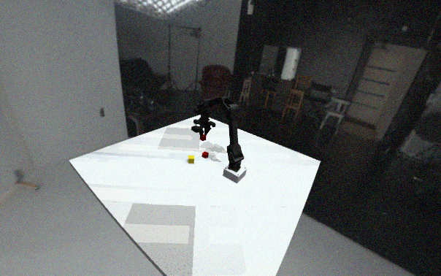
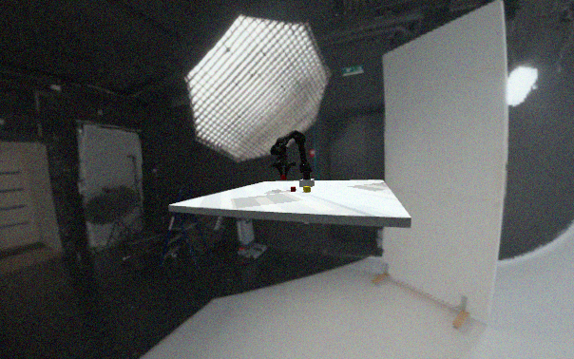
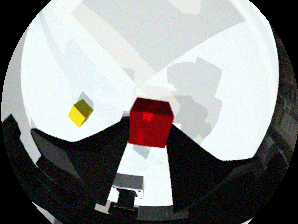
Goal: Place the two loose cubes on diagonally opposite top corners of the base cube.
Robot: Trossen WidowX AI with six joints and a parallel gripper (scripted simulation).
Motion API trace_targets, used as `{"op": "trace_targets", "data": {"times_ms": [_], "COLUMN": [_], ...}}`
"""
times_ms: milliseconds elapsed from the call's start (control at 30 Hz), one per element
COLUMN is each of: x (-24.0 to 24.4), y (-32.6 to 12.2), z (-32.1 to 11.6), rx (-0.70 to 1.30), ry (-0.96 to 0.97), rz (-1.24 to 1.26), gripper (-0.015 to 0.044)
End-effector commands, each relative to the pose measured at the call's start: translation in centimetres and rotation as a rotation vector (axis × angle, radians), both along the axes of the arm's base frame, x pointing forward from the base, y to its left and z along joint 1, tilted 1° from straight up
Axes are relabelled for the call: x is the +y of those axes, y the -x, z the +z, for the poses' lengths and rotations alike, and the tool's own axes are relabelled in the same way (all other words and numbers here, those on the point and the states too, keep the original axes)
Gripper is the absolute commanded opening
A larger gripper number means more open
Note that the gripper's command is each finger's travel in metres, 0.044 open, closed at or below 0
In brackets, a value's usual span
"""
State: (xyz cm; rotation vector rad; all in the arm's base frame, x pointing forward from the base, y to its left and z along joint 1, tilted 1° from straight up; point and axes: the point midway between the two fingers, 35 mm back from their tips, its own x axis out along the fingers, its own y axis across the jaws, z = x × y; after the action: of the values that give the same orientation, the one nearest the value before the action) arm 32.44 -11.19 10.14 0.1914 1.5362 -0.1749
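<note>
My gripper (image 1: pixel 203 135) (image 2: pixel 283 175) (image 3: pixel 151 131) is shut on a red cube (image 1: pixel 203 138) (image 2: pixel 283 178) (image 3: pixel 148 124) and holds it in the air above the table. The cube looks roughly level. A second red cube (image 1: pixel 205 155) (image 2: pixel 293 189) sits on the table below the gripper; it does not show in the wrist view, hidden or out of sight. A yellow cube (image 1: pixel 191 159) (image 2: pixel 307 189) (image 3: pixel 80 114) stands on the table a short way from the second red cube, with nothing on top of it. In the wrist view it lies left of the held cube.
The white table (image 1: pixel 255 197) (image 2: pixel 333 206) bears the arm's grey base block (image 1: pixel 234 174) (image 2: pixel 307 182), which is near the cubes. Shadows of the arm fall on the table. Chairs and walls stand beyond its edges.
</note>
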Motion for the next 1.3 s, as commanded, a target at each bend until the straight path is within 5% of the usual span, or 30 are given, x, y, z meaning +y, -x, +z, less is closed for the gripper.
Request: {"op": "trace_targets", "data": {"times_ms": [0, 1267], "x": [1.6, 13.7], "y": [-0.1, 0.4], "z": [-0.1, -1.8], "rx": [-0.003, -0.020], "ry": [0.001, 0.020], "rz": [0.131, 1.194], "gripper": [0.0105, 0.0105]}}
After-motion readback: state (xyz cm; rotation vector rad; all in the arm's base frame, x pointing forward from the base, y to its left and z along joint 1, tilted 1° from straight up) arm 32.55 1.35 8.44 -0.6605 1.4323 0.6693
